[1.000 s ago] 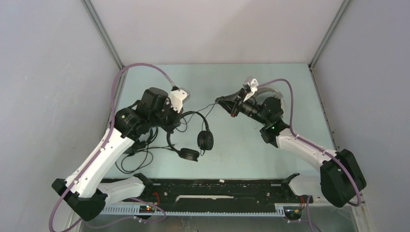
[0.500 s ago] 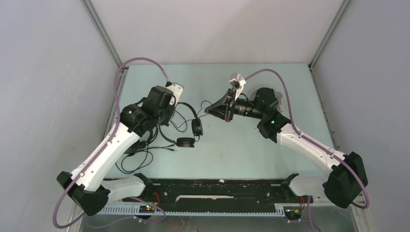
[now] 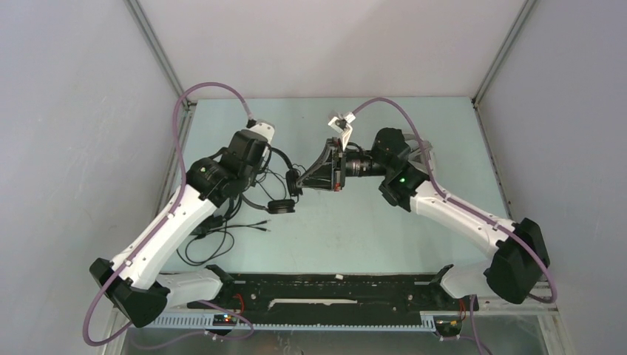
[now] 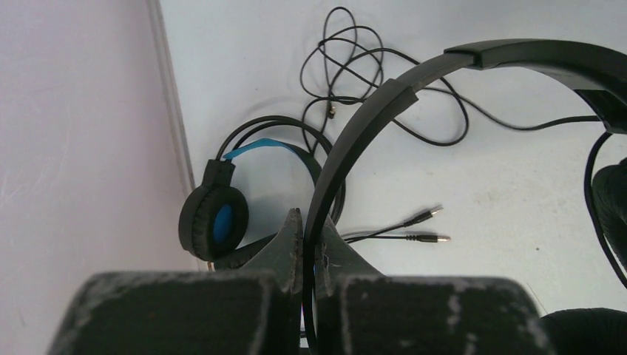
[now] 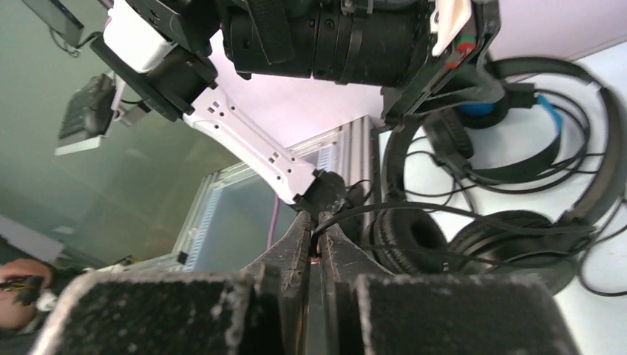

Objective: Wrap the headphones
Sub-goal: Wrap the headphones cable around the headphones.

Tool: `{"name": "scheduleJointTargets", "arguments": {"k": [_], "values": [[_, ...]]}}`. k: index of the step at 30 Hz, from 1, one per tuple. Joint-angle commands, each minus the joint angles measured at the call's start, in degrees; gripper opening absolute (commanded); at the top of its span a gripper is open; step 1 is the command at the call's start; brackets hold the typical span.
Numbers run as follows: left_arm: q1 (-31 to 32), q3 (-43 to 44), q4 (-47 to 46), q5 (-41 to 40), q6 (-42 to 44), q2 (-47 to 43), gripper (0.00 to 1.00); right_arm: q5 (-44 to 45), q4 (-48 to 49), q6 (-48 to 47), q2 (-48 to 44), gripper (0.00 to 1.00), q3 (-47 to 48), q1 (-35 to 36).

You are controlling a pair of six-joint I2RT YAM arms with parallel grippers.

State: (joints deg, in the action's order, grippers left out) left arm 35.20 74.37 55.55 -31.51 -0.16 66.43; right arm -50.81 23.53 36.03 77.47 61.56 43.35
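Headphones in black point(image 3: 280, 206) are held between our arms near the table's point(image 3: 384, 229) left side, headband point(image 4: 370, 126) clamped in our left gripper point(image 4: 307, 225), while our right gripper point(image 5: 314, 222), just right of the earcups point(image 5: 410, 238), pinches the cable point(image 5: 384, 205) that, we judge, must wind round them.

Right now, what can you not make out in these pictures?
Top view: how the left gripper holds the black headset, hidden under its own wrist.
Left wrist view: that headset's ear cups, cut by the frame edges.
Right wrist view: which headset owns the cable in the right gripper; the tangle hides it.
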Motion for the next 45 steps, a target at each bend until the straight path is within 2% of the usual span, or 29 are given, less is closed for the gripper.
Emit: {"name": "scheduleJointTargets", "arguments": {"k": [1,12,15,18,21,24,26,28,30,34,37,45], "values": [[0.1,1.0,-3.4,-6.0,-2.2,-1.4,0.00,-5.6,8.3,8.6,3.0,0.12,2.7,0.5],[0.1,0.3,-5.6,-9.0,-2.5,-4.4,0.00,-7.3,23.9,18.8,9.5,0.19,2.8,1.1],[0.1,0.0,-6.4,-9.2,-2.5,-5.1,0.00,-7.9,25.5,19.2,10.5,0.20,2.7,1.2],[0.1,-0.4,-7.5,-8.7,-2.4,-6.3,0.00,-7.0,21.8,15.8,9.1,0.24,2.7,-0.3],[-0.5,-1.5,-9.5,-7.4,-2.3,-8.1,0.00,-4.9,15.6,10.4,5.6,0.33,2.6,-2.7],[-1.2,-1.8,-10.6,-6.5,-2.5,-9.6,0.00,2.5,4.0,-3.9,0.1,0.48,1.3,-3.9],[-1.8,-1.8,-11.2,-4.6,-2.7,-10.4,0.00,8.8,-0.3,-13.1,-3.0,0.59,-1.0,-3.5],[-2.3,-1.8,-12.0,-2.7,-3.6,-11.1,0.00,11.9,0.1,-16.6,-5.0,0.64,-3.5,-3.7],[-2.7,-2.2,-13.0,-1.6,-4.3,-12.2,0.00,12.6,1.8,-15.6,-6.0,0.65,-5.3,-4.3],[-3.6,-2.2,-14.4,1.1,-5.4,-13.1,0.00,7.7,8.1,-19.0,-6.7,0.75,-9.5,-3.1],[-3.8,-1.5,-14.0,2.8,-6.2,-13.2,0.00,6.1,11.9,-24.8,-6.6,0.75,-12.9,-1.5],[-3.8,-0.4,-13.7,7.2,-7.3,-13.8,0.00,4.4,17.8,-30.6,-2.2,0.76,-14.8,-0.4]]}}
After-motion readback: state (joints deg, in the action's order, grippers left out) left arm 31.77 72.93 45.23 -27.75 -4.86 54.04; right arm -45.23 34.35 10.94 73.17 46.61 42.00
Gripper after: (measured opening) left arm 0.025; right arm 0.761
